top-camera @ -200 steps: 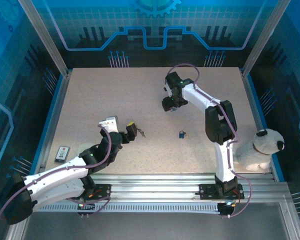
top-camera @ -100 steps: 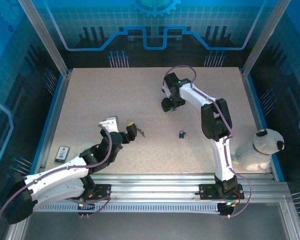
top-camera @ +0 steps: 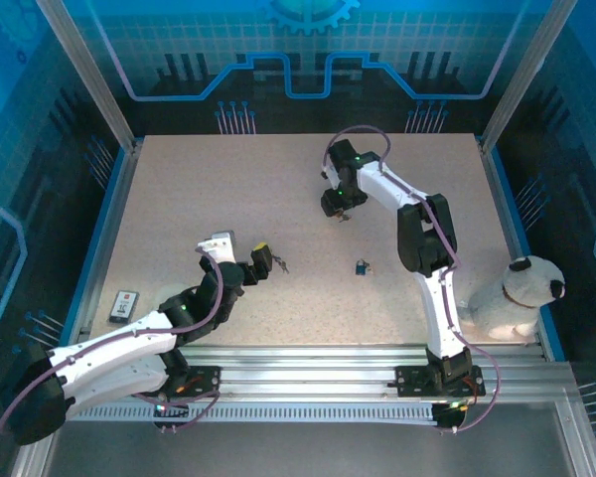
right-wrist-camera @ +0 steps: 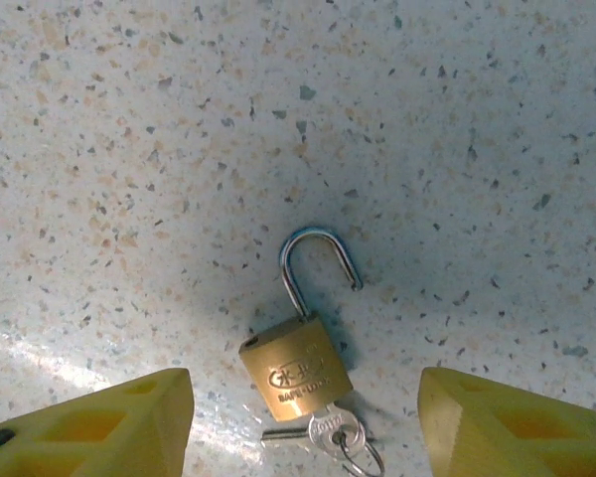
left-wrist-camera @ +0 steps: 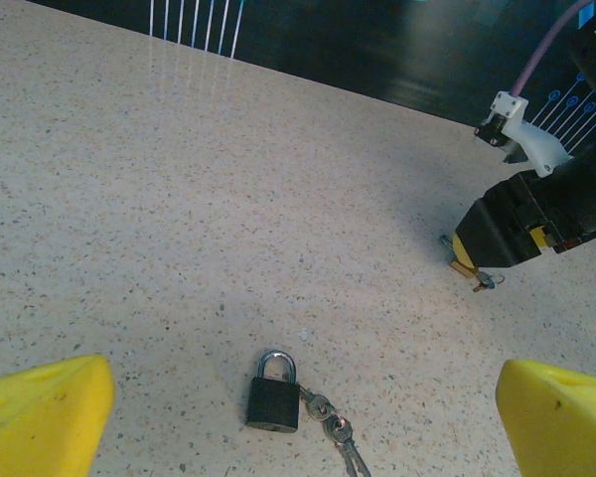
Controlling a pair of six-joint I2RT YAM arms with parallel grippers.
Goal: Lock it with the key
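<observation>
**Right claw poised over an unlocked brass padlock at the far side of the desk**

The right claw [top-camera: 338, 207] hangs with its fingers apart on either side of the brass padlock [right-wrist-camera: 296, 370], apparently lined up to grip it. The lock lies flat on the desk [top-camera: 199, 189], touched by neither finger. The right wrist camera makes out what the overhead view cannot: the shackle [right-wrist-camera: 318, 260] is sprung open and a key [right-wrist-camera: 333, 433] sits in the keyhole. The left claw [top-camera: 260, 260], spread wide, waits near a black padlock [left-wrist-camera: 272, 402], whose closed shackle is plain from the left wrist.
</observation>
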